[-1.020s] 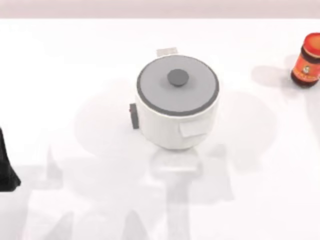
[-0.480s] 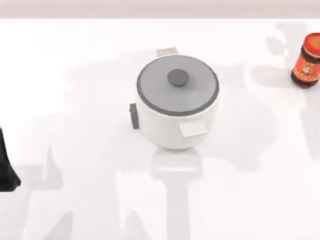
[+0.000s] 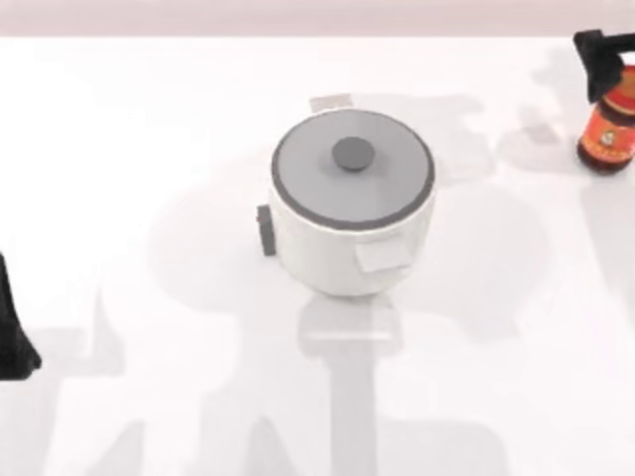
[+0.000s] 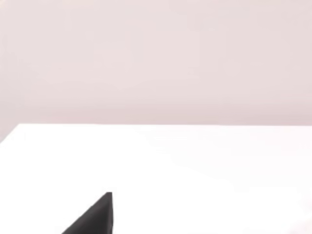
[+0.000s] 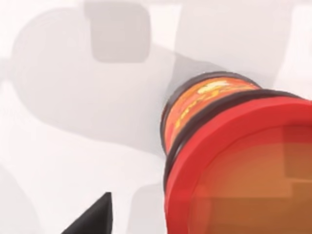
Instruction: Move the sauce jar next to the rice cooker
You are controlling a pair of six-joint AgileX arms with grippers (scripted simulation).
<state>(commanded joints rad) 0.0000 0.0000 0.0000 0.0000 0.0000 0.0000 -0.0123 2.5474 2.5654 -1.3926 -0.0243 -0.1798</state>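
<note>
Standing at the table's [image 3: 149,119] far right edge, the sauce jar [image 3: 605,139] is now overhung by the right gripper [image 3: 605,59], absent half a second ago; a grasp is judged imminent. Whether its fingers are spread cannot be told. The rice cooker [image 3: 349,203] sits mid-table, well apart. The left gripper [image 3: 15,332] is parked at the left edge.

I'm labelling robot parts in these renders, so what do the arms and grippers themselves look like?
Both are plain matte black with no visible markings, cables or sleeves. The left arm shows only as a dark tapering wedge at the top view's left edge. The right gripper is a blocky, angular black piece at the upper right. Each wrist view shows one pointed black fingertip.
</note>
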